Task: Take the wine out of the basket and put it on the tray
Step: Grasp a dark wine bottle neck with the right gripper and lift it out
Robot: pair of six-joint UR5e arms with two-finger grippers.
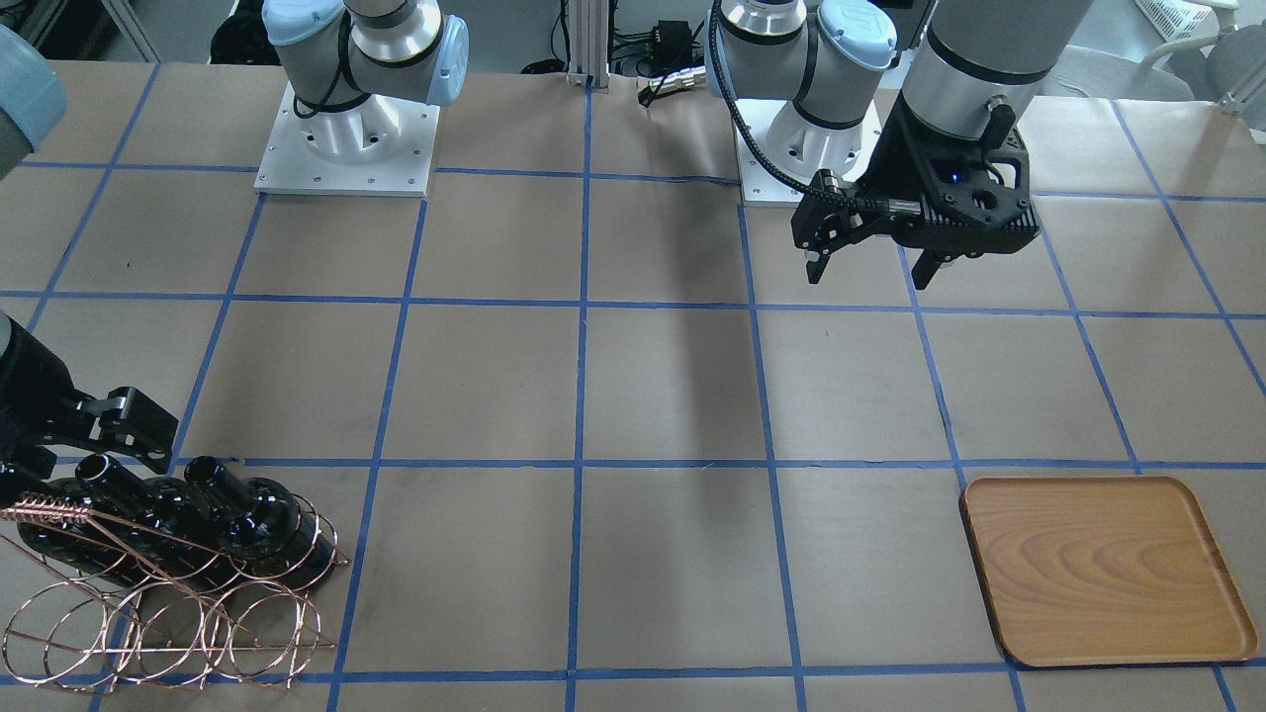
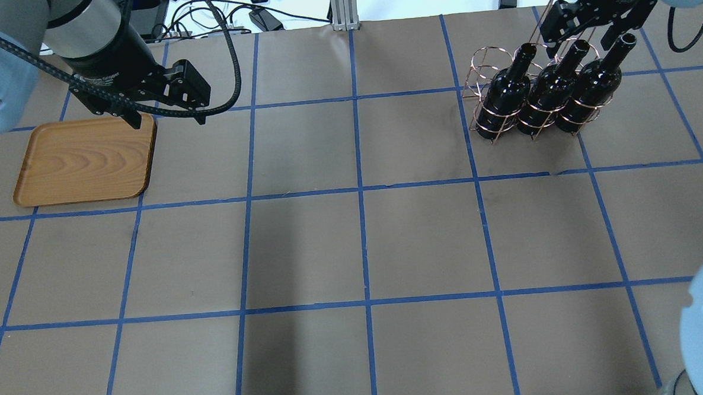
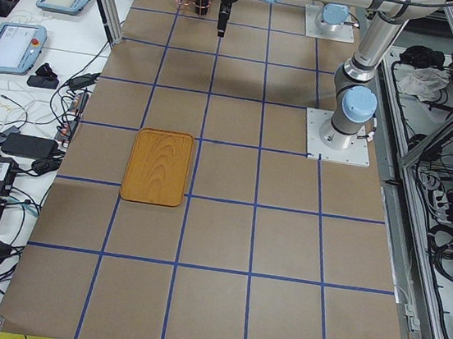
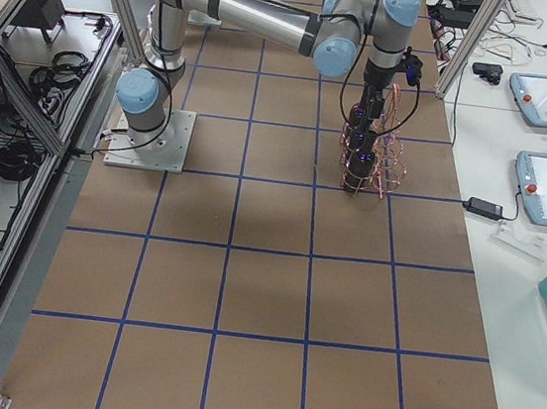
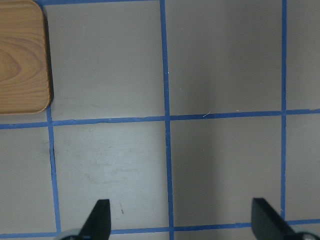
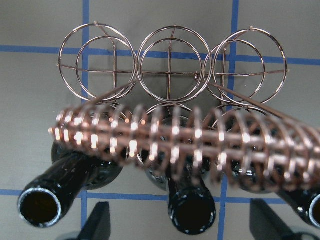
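Three black wine bottles stand upright in the near rings of the copper wire basket at the table's far right. My right gripper is open above their necks. In the right wrist view its fingers flank the middle bottle's mouth without touching it, below the twisted handle. The wooden tray lies bare at the far left. My left gripper hangs open and holds nothing just past the tray's corner; it also shows in the left wrist view, with the tray's corner.
Brown paper with a blue tape grid covers the table. The basket's far rings hold nothing. The two arm bases stand at the robot's edge. Cables and pendants lie beyond the far edge.
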